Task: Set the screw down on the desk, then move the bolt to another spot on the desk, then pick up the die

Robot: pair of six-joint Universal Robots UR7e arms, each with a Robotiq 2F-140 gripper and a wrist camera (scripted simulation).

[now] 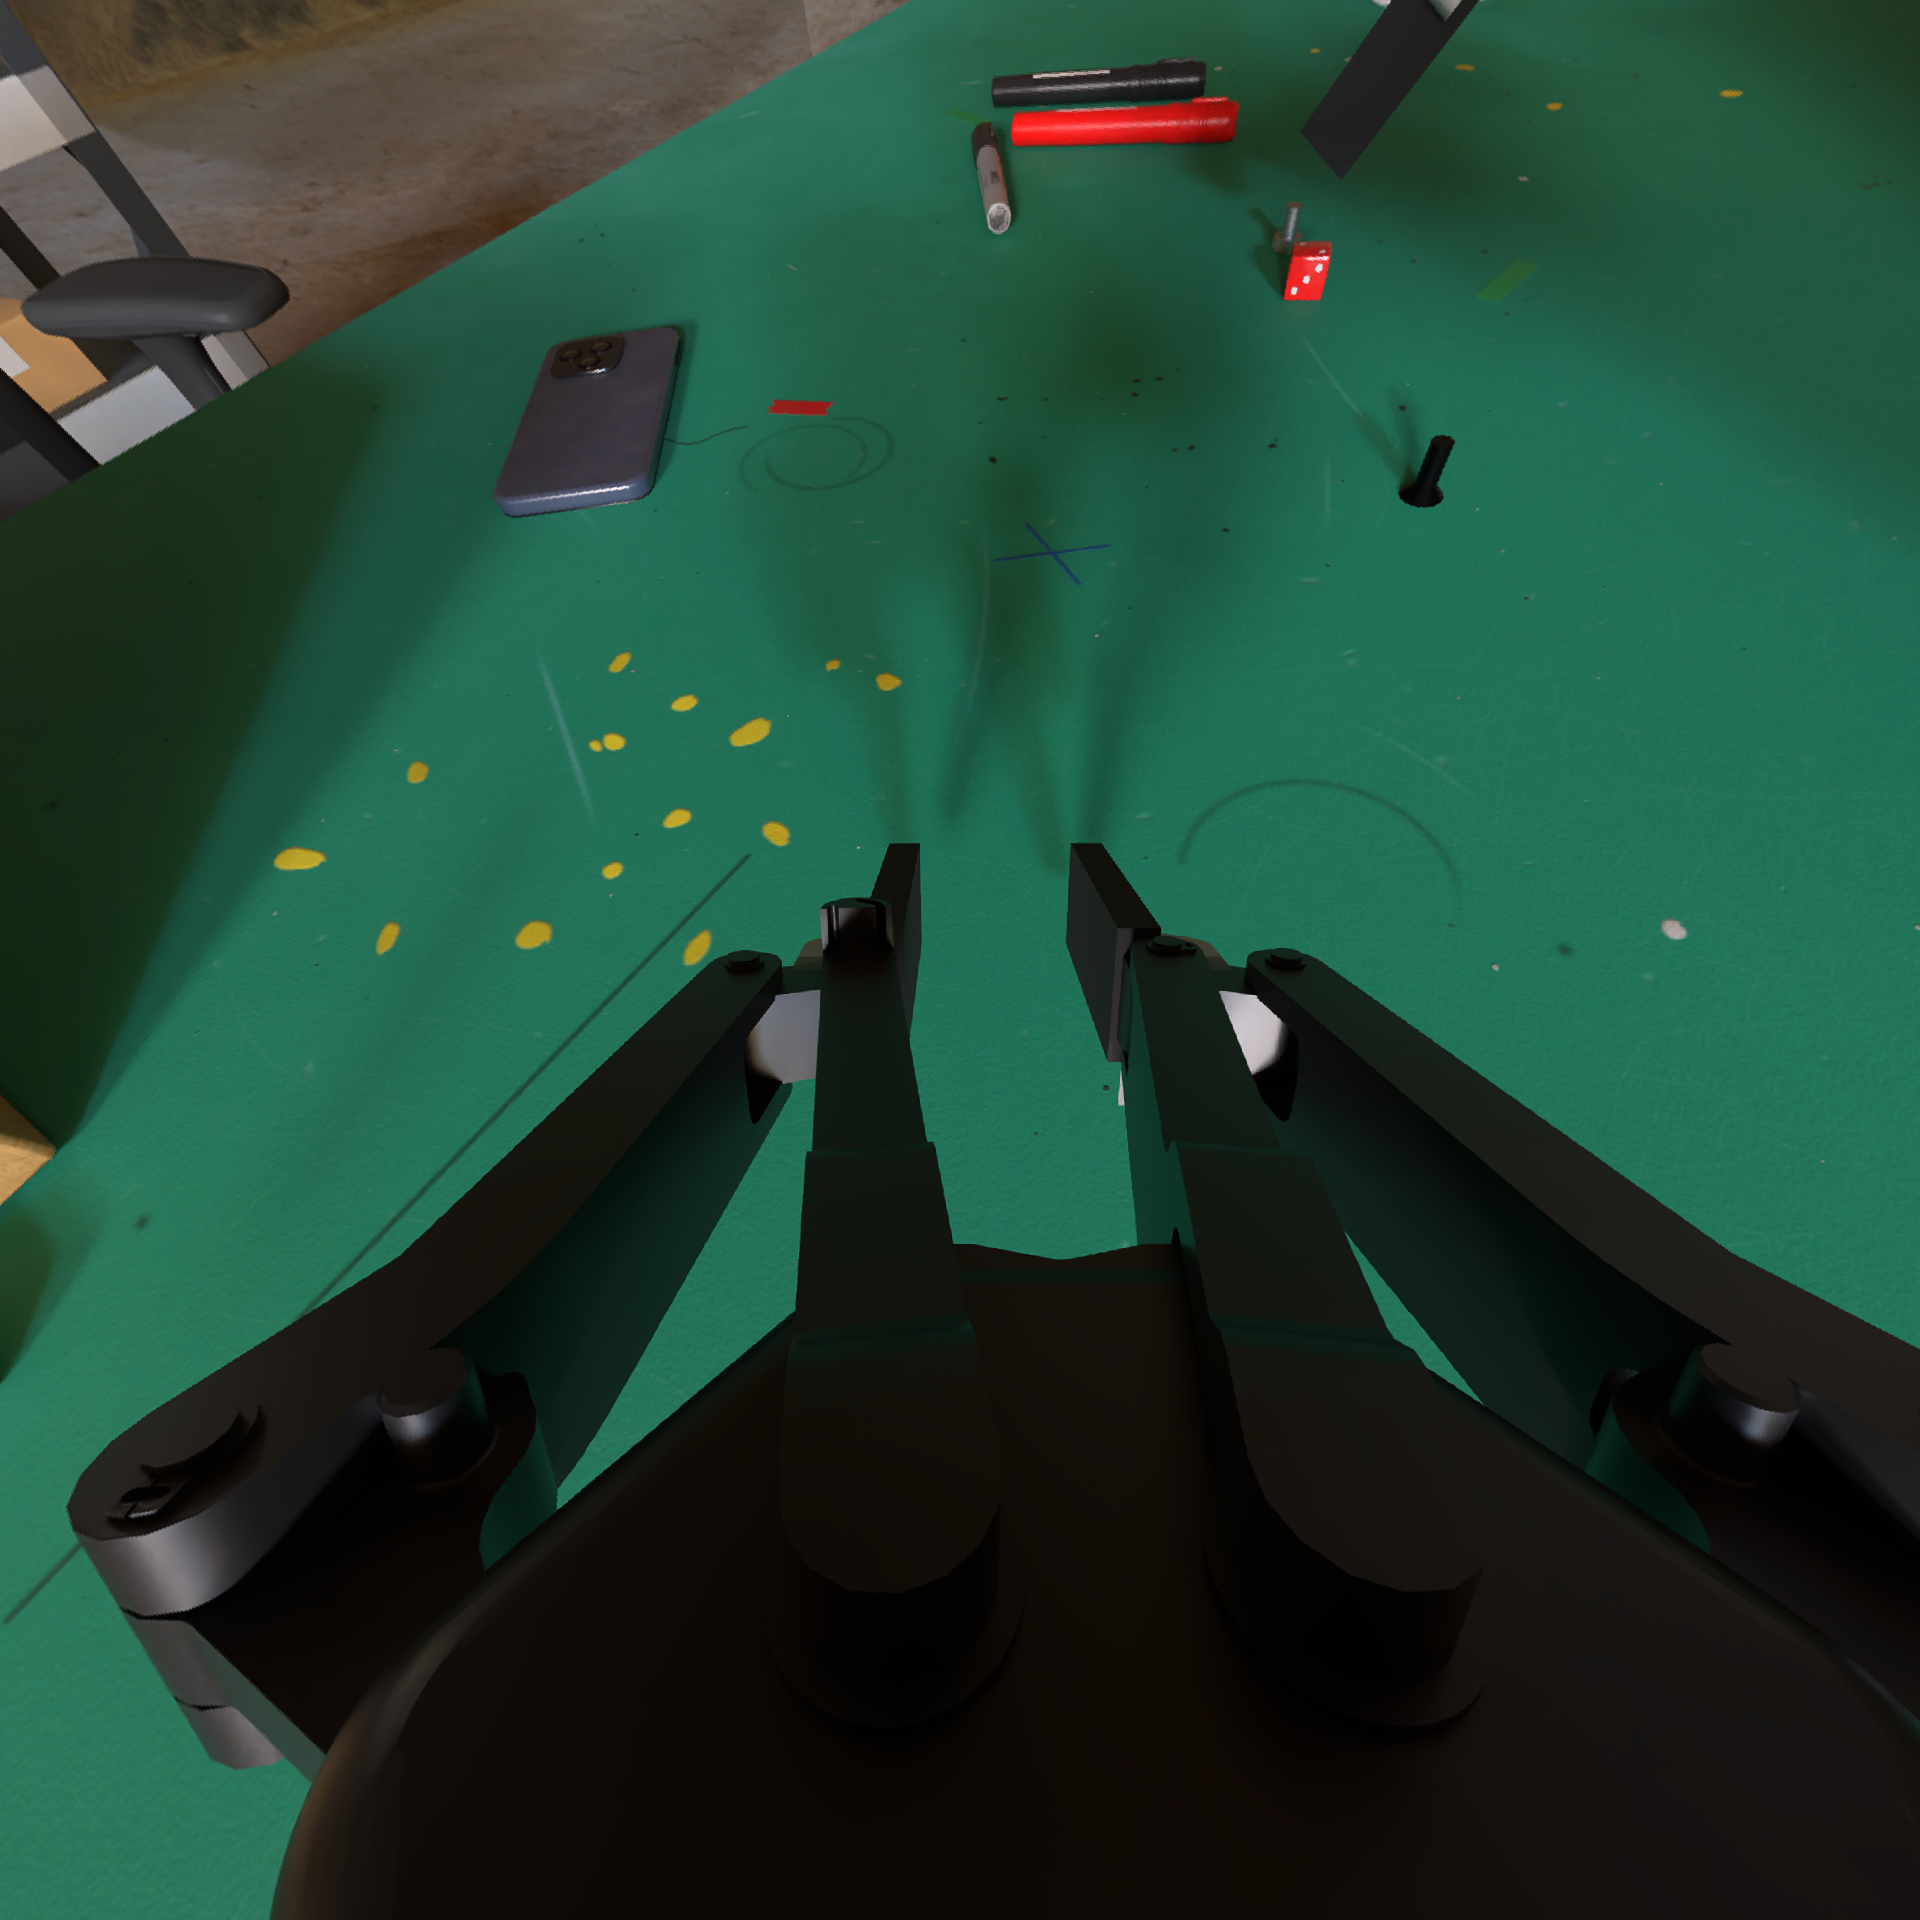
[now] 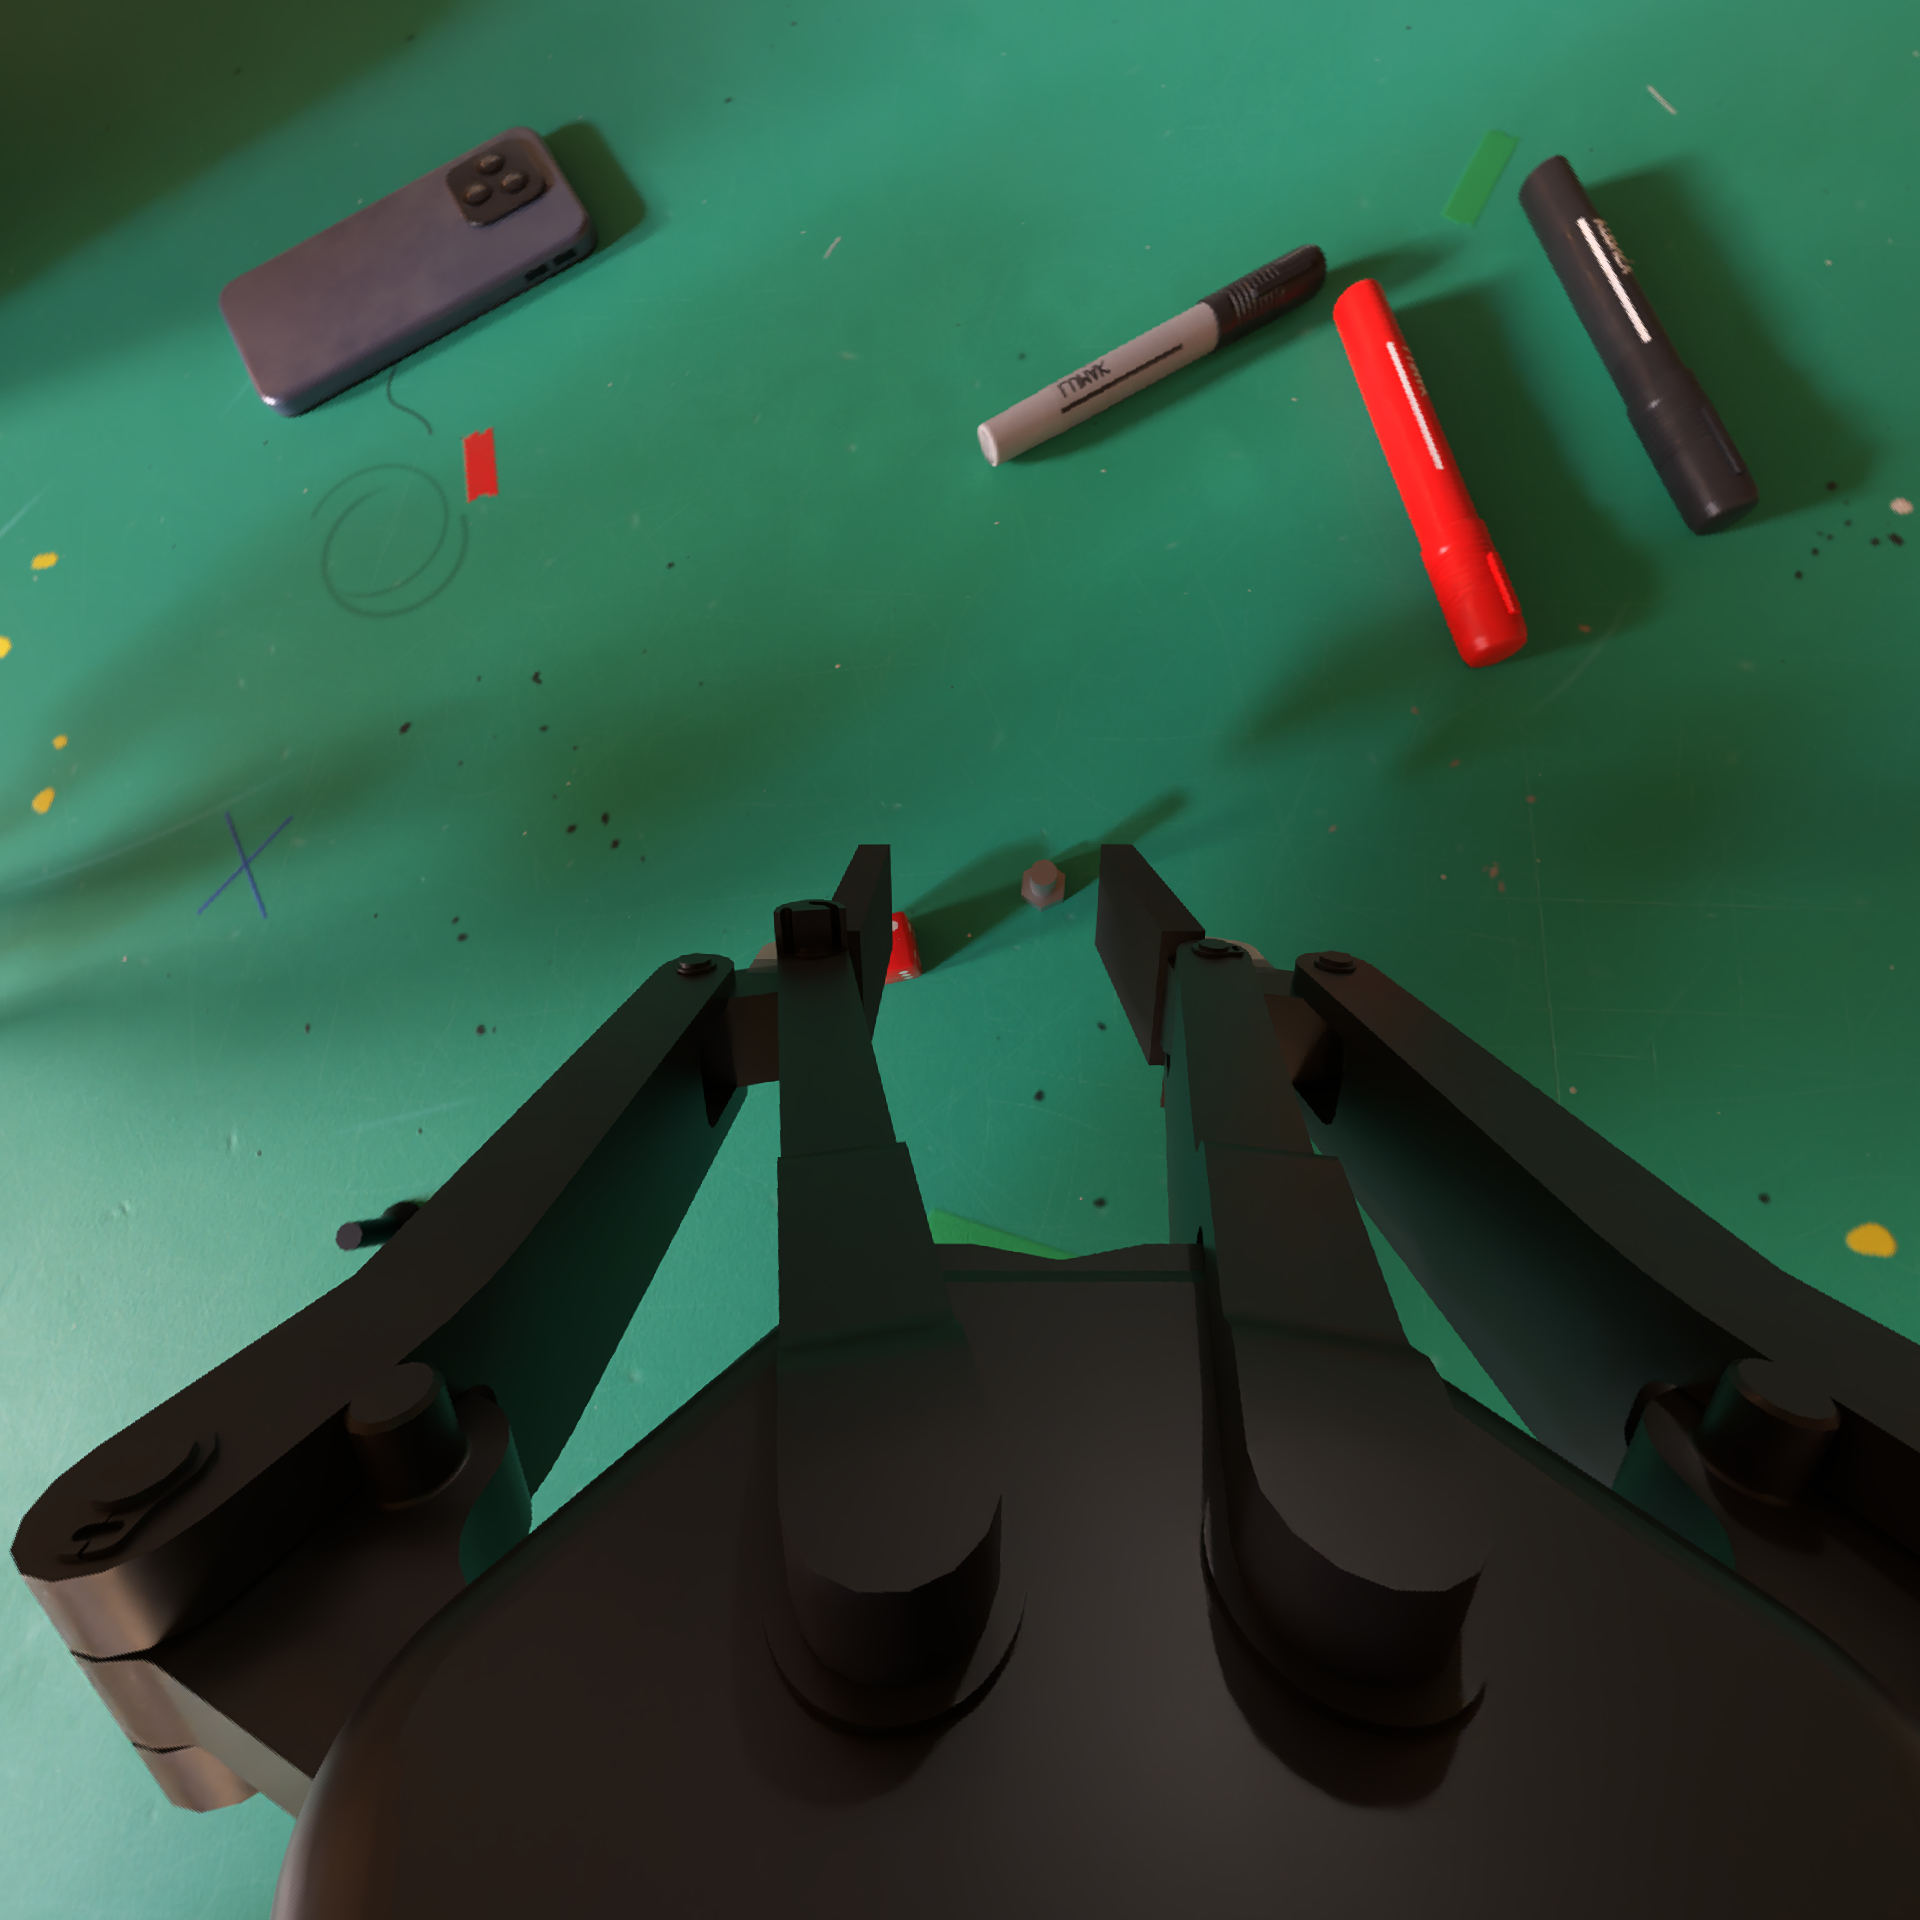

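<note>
In the right wrist view my right gripper [image 2: 995, 854] is open and empty, low over the green desk [image 2: 727, 675]. A grey hex-head bolt [image 2: 1042, 883] lies just beyond the gap between its fingers. The red die [image 2: 902, 943] sits beside the bolt, partly hidden behind the left finger. The black screw [image 2: 374, 1229] is on the desk at the left, partly hidden by the linkage. My left gripper [image 1: 994, 854] is open and empty, far from all three. Its view shows the bolt [image 1: 1291, 223], the die [image 1: 1307, 272] and the screw [image 1: 1429, 473] standing on its head, with a right gripper finger [image 1: 1382, 83] above them.
A dark phone [image 2: 416, 265] lies face down at the far left. A grey marker [image 2: 1143, 358], a red marker [image 2: 1429, 468] and a black marker [image 2: 1636, 343] lie beyond the bolt. An office chair armrest [image 1: 156, 296] stands past the desk's left edge.
</note>
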